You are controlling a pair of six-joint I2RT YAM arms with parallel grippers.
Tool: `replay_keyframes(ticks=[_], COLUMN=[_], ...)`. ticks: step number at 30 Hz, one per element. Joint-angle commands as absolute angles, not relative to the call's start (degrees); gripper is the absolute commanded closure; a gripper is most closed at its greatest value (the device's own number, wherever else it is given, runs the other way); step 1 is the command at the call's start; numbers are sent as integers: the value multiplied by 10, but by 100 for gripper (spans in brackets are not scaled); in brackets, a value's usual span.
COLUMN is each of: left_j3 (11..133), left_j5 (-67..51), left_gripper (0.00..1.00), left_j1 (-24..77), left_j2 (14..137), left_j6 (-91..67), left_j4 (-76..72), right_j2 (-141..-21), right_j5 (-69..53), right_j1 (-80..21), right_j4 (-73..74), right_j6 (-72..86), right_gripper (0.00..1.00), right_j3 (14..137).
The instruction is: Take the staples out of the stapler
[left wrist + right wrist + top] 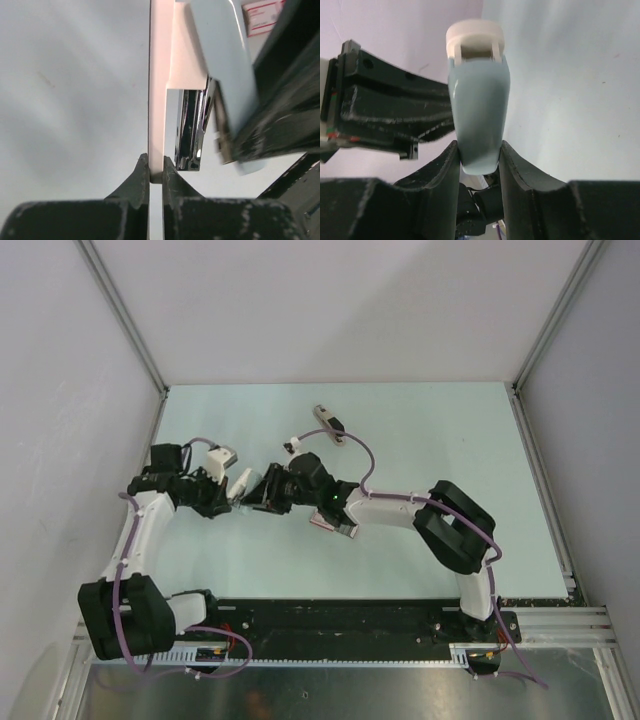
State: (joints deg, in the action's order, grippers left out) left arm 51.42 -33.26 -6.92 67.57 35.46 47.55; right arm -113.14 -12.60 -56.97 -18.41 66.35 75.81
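Note:
The stapler (241, 483) is held off the table between both arms, opened out. It has a pale blue cover (479, 105), a white base arm (159, 100) and a chrome magazine (192, 130) hanging between them. My left gripper (156, 172) is shut on the thin end of the white base arm. My right gripper (479, 155) is shut on the narrow end of the blue cover. In the top view the left gripper (226, 498) and the right gripper (260, 490) meet at the stapler, left of centre. The staples are hidden; none show in the magazine's end.
A flat pink-and-white box (325, 523) lies under the right forearm and shows as a corner (262, 15) in the left wrist view. A slim beige object with a black part (330, 424) lies at the back of the table. Grey walls close in both sides.

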Motion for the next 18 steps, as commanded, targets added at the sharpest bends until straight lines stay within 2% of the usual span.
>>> replay_keyframes(ticks=[1, 11, 18], left_j3=[526, 487, 447], left_j5=[-334, -296, -238], left_gripper=[100, 100, 100], left_j1=[-118, -123, -108], left_j2=[657, 636, 602], left_j6=[413, 501, 600], left_j4=[429, 390, 344], right_j2=[-1106, -1091, -1081], right_j5=[-160, -212, -218], right_j1=[-556, -546, -558], right_j4=[-151, -125, -64], right_j6=[614, 520, 382], right_gripper=[100, 100, 100], right_j3=[735, 735, 736])
